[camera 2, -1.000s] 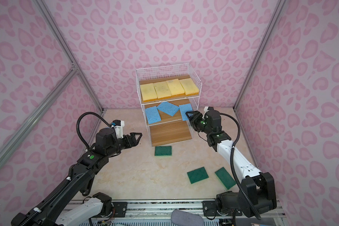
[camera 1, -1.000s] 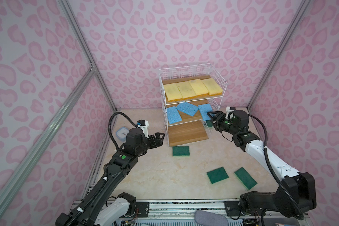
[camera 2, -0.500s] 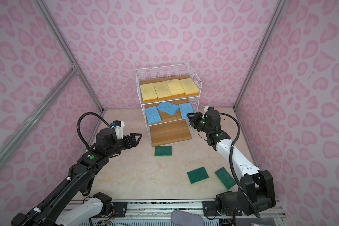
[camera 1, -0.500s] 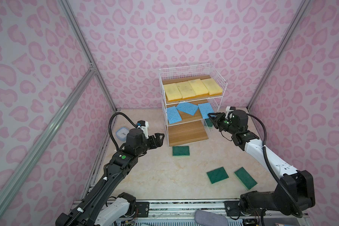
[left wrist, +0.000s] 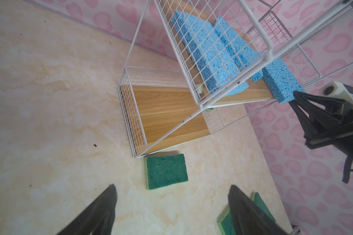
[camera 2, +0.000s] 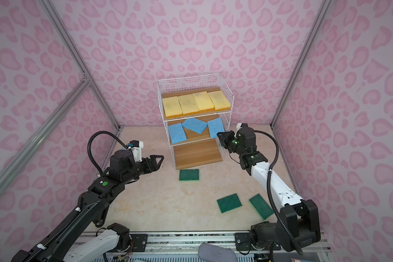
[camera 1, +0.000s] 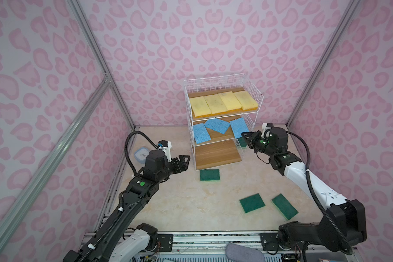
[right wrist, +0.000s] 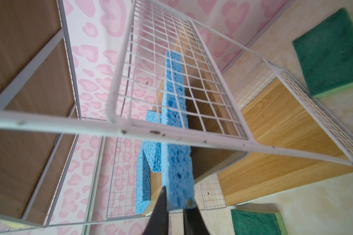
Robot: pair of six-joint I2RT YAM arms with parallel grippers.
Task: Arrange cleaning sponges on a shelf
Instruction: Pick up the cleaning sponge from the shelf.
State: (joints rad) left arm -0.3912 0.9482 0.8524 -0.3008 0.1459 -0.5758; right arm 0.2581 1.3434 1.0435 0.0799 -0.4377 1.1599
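1. Nearest me, two green sponges [camera 1: 252,202] lie loose on the floor [camera 1: 179,204] by my right arm's base, well apart from the shelf [camera 1: 254,90].
2. A third green sponge [camera 1: 209,174] lies just in front of the bottom board [camera 1: 216,154]. A fourth [right wrist: 255,221] sits on the floor beside the shelf's right side.
3. My left gripper [camera 1: 187,162] hangs wide and empty to the left of the shelf.
4. My right gripper [camera 1: 244,135] is nearly closed, its fingertips against the overhanging end of the right-hand blue sponge [camera 1: 238,128] on the middle board [camera 1: 220,135].
5. Shelf contents:
   - The bottom board is bare.
   - The middle board holds three blue sponges [camera 1: 201,136] lying crooked.
   - The top board [camera 1: 209,93] holds four yellow sponges [camera 1: 222,103] in a neat row.
6. My judgement is that yellow is finished and blue needs straightening. All four green ones are left to shelve, presumably on the bottom board.
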